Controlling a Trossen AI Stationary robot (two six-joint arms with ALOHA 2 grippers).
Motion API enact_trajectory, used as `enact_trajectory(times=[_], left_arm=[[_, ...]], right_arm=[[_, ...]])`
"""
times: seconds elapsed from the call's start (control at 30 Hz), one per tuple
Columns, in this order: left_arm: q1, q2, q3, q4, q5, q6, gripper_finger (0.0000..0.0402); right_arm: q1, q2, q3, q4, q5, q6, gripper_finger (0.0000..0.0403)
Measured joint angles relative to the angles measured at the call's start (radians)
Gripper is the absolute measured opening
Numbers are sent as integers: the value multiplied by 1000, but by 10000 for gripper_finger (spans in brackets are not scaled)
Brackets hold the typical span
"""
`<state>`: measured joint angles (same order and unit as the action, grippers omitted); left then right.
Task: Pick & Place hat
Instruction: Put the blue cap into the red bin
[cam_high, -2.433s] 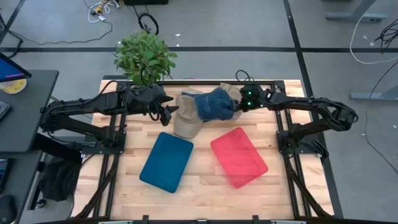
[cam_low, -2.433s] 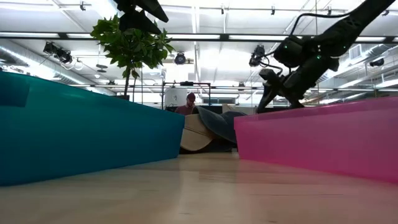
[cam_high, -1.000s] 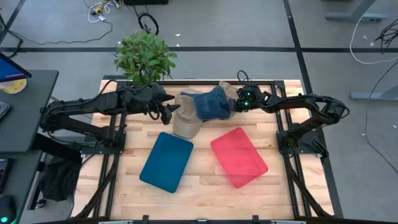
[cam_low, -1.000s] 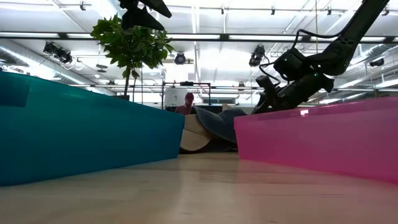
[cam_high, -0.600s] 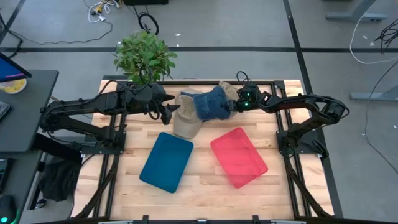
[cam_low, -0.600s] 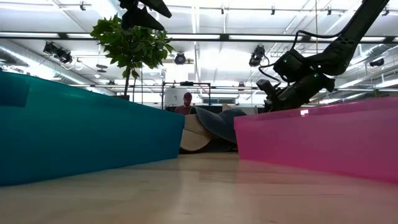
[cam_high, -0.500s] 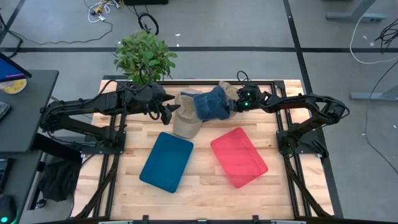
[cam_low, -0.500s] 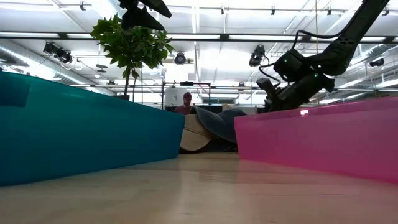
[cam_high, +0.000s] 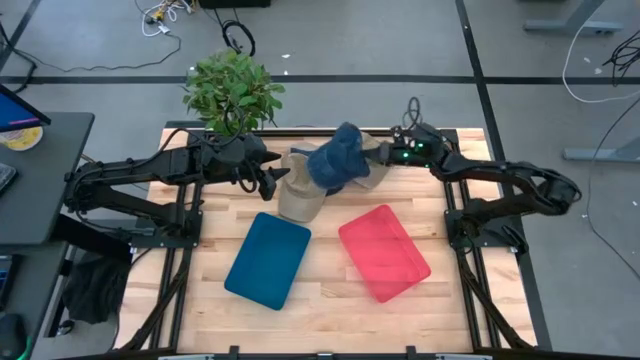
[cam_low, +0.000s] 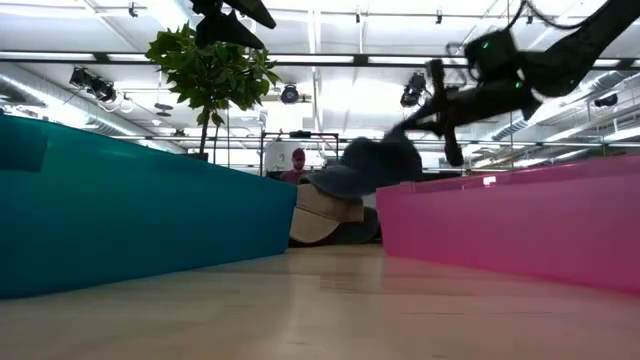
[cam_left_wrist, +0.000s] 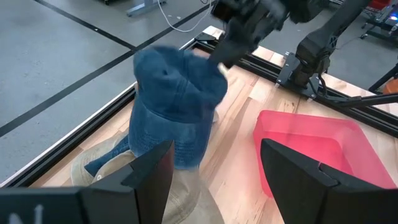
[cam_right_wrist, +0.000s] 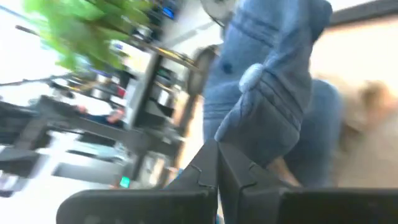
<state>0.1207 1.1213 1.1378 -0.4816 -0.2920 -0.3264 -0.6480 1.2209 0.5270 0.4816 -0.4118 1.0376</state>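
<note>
high view: right gripper (cam_high: 372, 155) now pinching the blue denim hat (cam_high: 335, 162) and holding it raised over the tan hat (cam_high: 300, 199) at the back of the table (cam_high: 330, 300); half a second ago lying flat across that tan hat, so lifted off just now. left gripper (cam_high: 268, 184) parked beside the tan hat, unmoved. teal tray (cam_high: 268, 258) and pink tray (cam_high: 384, 251) nearer the front, nothing in either

low view: denim hat (cam_low: 368, 165) hanging clear above the tan hat (cam_low: 325, 216), dangling from the right gripper (cam_low: 420, 112); a person (cam_low: 298, 165) far behind

left wrist view: left fingers (cam_left_wrist: 144, 176) spread wide, holding nothing; denim hat (cam_left_wrist: 177, 96) draped in the air, pink tray (cam_left_wrist: 311, 140) off to one side

right wrist view: fingers (cam_right_wrist: 245, 168) pressed together on a fold of denim (cam_right_wrist: 273, 93)

pick looks done; placing, probably into a tray, not yet begun
</note>
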Motion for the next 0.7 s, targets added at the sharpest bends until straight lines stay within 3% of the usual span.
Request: enact_trajectory(times=[0.33,0.7], left_arm=[[0,0,0,-3,0,51,243],[1,0,0,-2,-2,61,243]], right_arm=[[1,-245,0,0,2,111,0],[16,-354,0,148,-51,315,0]])
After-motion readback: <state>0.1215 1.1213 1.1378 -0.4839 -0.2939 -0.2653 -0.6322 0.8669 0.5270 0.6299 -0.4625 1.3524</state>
